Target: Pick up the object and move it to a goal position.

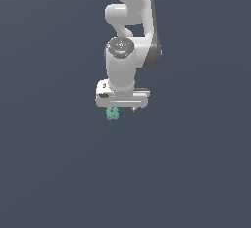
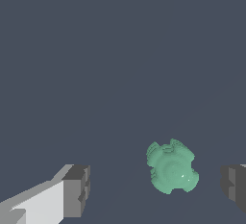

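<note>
Pincer (image 2: 156,189): spread wide, holding nothing. Dark pads (image 2: 77,189) stand well clear on either side of the object, neither touching it.

Object (image 2: 172,166): mint-green lumpy blob, between the open fingers, nearer one than the other. In the exterior view it (image 1: 112,114) shows just under the pincer (image 1: 122,107), against plain dark grey ground.

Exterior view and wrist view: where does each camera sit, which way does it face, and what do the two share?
Exterior view: off the arm, facing the white arm as it reaches down; the gripper hangs over the mint-green object on a plain dark ground.
Wrist view: on the wrist, looking down past the gripper; one pale finger with a dark pad and the edge of the other flank the object, apart from both.
Shared: the object and the open gripper.
</note>
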Action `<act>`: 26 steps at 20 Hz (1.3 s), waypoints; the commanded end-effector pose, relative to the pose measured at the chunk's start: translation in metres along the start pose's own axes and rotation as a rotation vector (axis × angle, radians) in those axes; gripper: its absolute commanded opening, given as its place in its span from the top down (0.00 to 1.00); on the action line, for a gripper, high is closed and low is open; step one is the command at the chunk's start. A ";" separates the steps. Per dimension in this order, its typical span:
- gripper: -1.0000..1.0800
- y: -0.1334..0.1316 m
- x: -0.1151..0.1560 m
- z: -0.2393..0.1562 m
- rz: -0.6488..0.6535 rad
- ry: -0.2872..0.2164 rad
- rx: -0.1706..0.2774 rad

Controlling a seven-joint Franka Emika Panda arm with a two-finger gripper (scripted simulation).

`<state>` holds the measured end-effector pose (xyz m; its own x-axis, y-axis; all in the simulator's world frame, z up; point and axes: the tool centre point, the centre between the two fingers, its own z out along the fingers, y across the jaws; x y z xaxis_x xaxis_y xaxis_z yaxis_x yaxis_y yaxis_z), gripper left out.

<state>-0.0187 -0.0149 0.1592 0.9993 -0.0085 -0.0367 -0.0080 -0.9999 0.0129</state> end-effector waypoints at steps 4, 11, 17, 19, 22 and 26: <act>0.04 0.005 0.001 -0.003 0.005 0.005 -0.005; 0.04 0.030 0.005 -0.016 0.031 0.029 -0.028; 0.04 0.030 0.002 -0.009 0.015 0.028 -0.024; 0.04 0.032 -0.001 -0.004 0.002 0.028 -0.022; 0.04 0.035 -0.006 0.005 -0.024 0.028 -0.018; 0.04 0.040 -0.016 0.023 -0.072 0.030 -0.011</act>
<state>-0.0317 -0.0531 0.1443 0.9989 0.0459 -0.0081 0.0461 -0.9986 0.0250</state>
